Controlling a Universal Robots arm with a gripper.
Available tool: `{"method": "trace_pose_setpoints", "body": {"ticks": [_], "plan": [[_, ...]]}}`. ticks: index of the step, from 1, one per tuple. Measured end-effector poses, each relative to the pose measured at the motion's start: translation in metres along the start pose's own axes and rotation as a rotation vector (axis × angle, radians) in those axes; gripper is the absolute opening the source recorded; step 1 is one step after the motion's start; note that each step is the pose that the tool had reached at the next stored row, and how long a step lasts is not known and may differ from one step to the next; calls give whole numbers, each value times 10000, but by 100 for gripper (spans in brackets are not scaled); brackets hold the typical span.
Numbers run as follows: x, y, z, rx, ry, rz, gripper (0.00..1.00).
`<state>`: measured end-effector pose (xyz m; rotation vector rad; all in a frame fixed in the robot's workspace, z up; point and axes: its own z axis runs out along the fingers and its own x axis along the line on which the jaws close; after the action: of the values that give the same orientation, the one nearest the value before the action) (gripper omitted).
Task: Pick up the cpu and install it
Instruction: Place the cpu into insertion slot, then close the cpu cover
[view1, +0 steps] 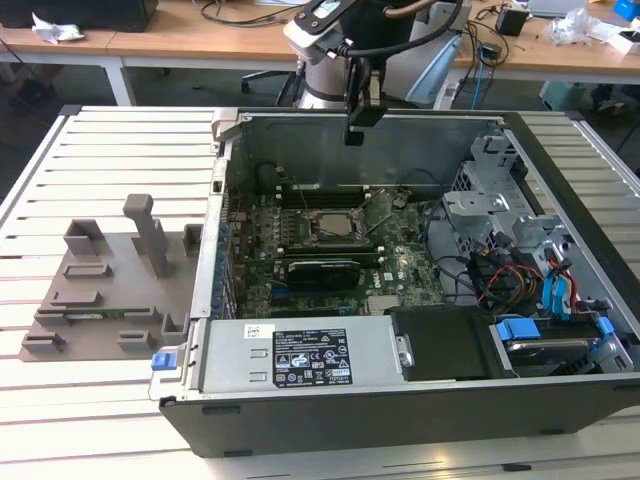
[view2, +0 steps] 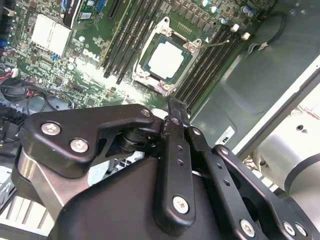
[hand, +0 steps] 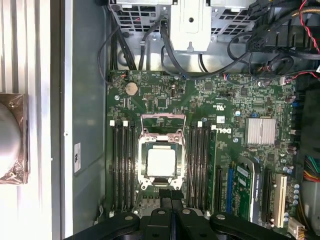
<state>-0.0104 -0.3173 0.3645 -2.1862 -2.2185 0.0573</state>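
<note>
The cpu (view1: 338, 228) is a small square chip with a pale silver top. It lies flat inside the socket frame on the green motherboard (view1: 400, 262) of the open computer case (view1: 400, 410). Both wrist views show it, cpu (view2: 167, 60) and cpu (hand: 161, 162), with memory slots on either side. My gripper (view1: 356, 133) hangs above the case near its rear wall, well clear of the chip. Its black fingers (view2: 177, 112) are pressed together with nothing between them, and the gripper (hand: 171, 196) points down near the socket's edge.
A black card (view1: 320, 270) lies just in front of the socket. The power supply (view1: 290, 355) fills the case's front, with drive cages (view1: 500, 200) and cables (view1: 510, 275) on the exterior view's right. A grey fixture (view1: 110, 280) sits on the slatted table (view1: 100, 150) at the exterior view's left.
</note>
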Motion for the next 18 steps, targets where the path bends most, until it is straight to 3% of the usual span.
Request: {"method": "trace_pose_setpoints", "body": {"ticks": [2, 3, 8, 11, 18], "plan": [[0, 0, -8, -2, 140, -6, 11], [0, 0, -9, -3, 170, -7, 11], [0, 0, -9, -3, 242, -11, 11], [3, 23, -10, -1, 242, -13, 11], [7, 189, -9, 42, 229, -13, 11]]}}
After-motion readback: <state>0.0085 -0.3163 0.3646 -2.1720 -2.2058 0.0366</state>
